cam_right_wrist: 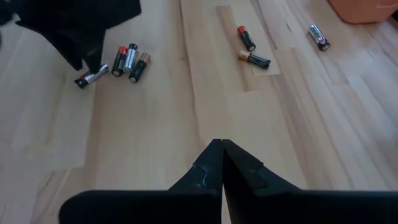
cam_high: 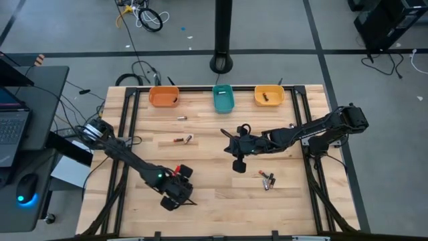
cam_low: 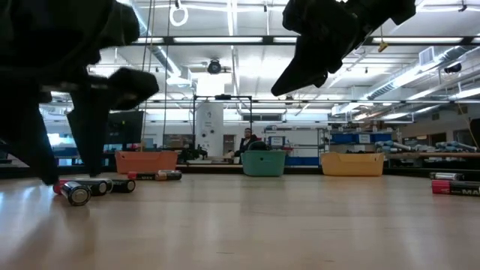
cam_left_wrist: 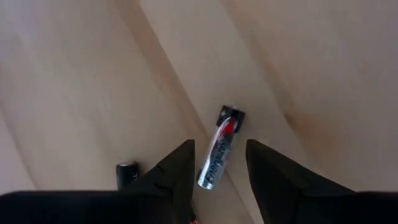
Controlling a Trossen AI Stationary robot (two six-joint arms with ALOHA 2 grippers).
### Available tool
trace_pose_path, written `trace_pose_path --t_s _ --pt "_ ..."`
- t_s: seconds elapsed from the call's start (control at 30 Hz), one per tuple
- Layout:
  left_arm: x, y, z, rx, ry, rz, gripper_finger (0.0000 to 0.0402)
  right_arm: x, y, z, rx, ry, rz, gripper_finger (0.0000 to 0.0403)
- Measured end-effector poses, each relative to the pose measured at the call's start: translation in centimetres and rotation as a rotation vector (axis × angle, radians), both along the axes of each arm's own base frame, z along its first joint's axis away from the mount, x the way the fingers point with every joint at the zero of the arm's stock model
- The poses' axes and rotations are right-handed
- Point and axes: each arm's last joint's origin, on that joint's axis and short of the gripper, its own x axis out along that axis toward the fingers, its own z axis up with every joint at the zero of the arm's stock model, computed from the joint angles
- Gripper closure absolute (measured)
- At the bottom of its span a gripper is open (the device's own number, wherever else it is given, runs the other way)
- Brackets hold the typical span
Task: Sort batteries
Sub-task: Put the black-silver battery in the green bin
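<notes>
Left gripper [cam_high: 179, 189] is low at the near-left of the wooden table [cam_high: 214, 207], fingers [cam_left_wrist: 177, 177] spread apart with a silver battery [cam_left_wrist: 219, 151] lying on the wood between the tips, not clamped; a second dark cell [cam_left_wrist: 127, 173] sits just beside one finger. In the low view three batteries [cam_low: 94, 187] lie in a cluster at that gripper's foot. Another small group of batteries [cam_high: 268, 179] lies near-right of centre. Right gripper [cam_high: 239, 165] hangs above the middle of the table, fingers [cam_right_wrist: 239, 171] pressed together with nothing between them. Its wrist view shows a pair of cells [cam_right_wrist: 251, 48] touching end to side, one lone battery [cam_right_wrist: 319, 37] farther off near an orange bin. High view: a pair of batteries [cam_high: 183, 140] left of centre, a single cell [cam_high: 181, 118] beyond it. Along the far edge sit the orange bin [cam_high: 164, 98], teal bin [cam_high: 223, 98] and yellow bin [cam_high: 269, 96], the orange and yellow each with something dark inside.
</notes>
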Motion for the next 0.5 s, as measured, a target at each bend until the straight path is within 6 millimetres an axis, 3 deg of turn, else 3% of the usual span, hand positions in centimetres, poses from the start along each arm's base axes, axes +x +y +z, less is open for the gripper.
trace_pose_path --t_s 0.23,0.43,0.5 --pt "0.4 -0.1 -1.7 0.023 0.042 0.005 0.0261 -0.1 -0.1 -0.1 -0.018 0.016 0.013 0.0385" --pt "0.4 -0.1 -1.6 0.014 0.044 0.001 0.0360 -0.1 0.0 -0.1 -0.030 0.024 0.034 0.0391" --pt "0.4 -0.1 -1.4 0.018 0.035 0.006 0.0362 -0.3 0.0 -0.2 -0.013 0.042 0.050 0.0388"
